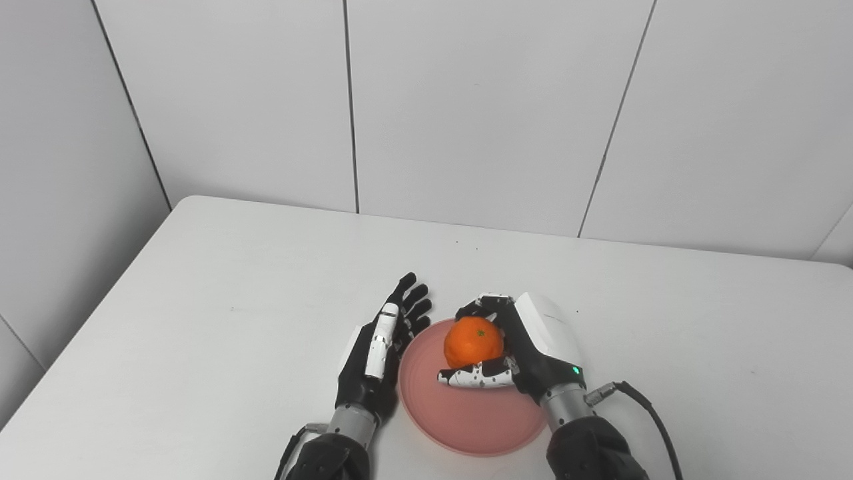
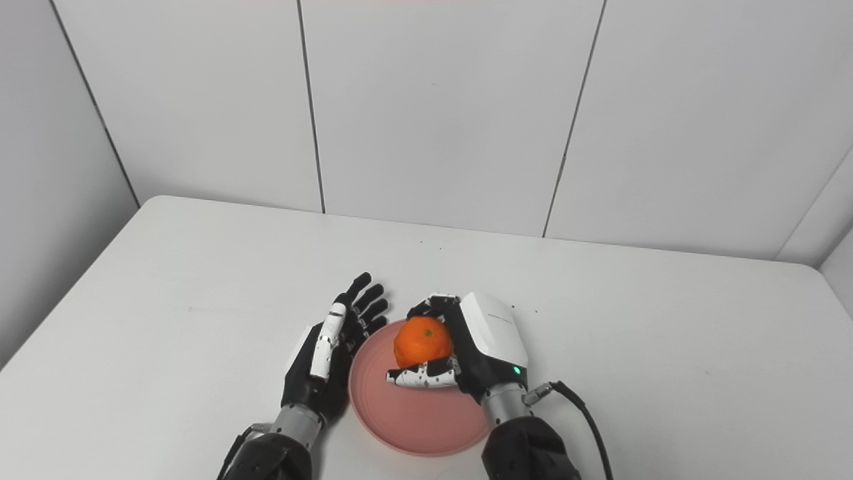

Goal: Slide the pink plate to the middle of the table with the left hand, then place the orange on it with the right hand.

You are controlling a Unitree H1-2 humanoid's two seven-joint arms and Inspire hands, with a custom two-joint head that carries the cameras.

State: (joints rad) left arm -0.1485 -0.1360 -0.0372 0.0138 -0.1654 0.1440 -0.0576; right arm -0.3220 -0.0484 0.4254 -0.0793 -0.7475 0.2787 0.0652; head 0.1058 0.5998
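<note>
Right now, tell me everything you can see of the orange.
The orange is small, round and bright, with a matt, slightly dimpled peel and a tiny green stem spot facing up. It sits over the far part of the pink plate, gripped by the right robot hand, whose fingers curl round its far side while the thumb crosses beneath its near side. Whether it rests on the plate cannot be told. The left robot hand does not touch it.

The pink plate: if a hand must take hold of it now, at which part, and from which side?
Probably the near rim of the pink plate, approached from the robot's own side. The plate is flat and shallow, so only its thin edge offers a hold. The left hand stands against the left edge, and the right hand, shut on the orange, covers the far right part.
</note>
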